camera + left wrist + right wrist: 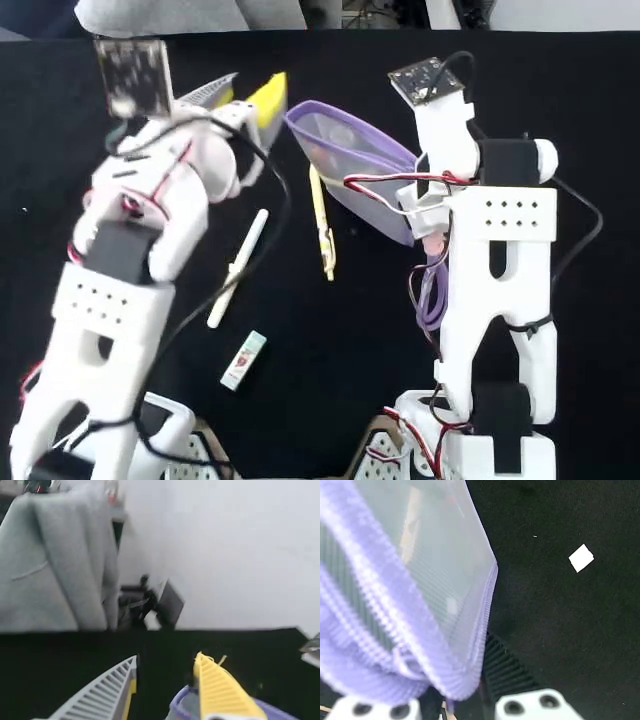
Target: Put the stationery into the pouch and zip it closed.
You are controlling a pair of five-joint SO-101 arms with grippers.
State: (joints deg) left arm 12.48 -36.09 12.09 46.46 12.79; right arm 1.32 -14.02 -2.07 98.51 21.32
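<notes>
Small white block (243, 360) lies lower centre on the black worktop (330, 400). Above it are a white pen (238, 267) and a yellow pen (322, 222), apart. Right gripper (422, 208) clamps the purple pouch (345, 150) centre right, mouth agape. Left gripper (255, 88), upper centre, has jaws spread and empty, just beside the pouch mouth.

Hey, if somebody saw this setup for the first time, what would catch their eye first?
The purple pouch stands out, gripped mid-table by the right gripper, its mouth open toward the other arm. The left gripper, open and partly yellow, sits beside that mouth, and a white pen lies on the black table.
</notes>
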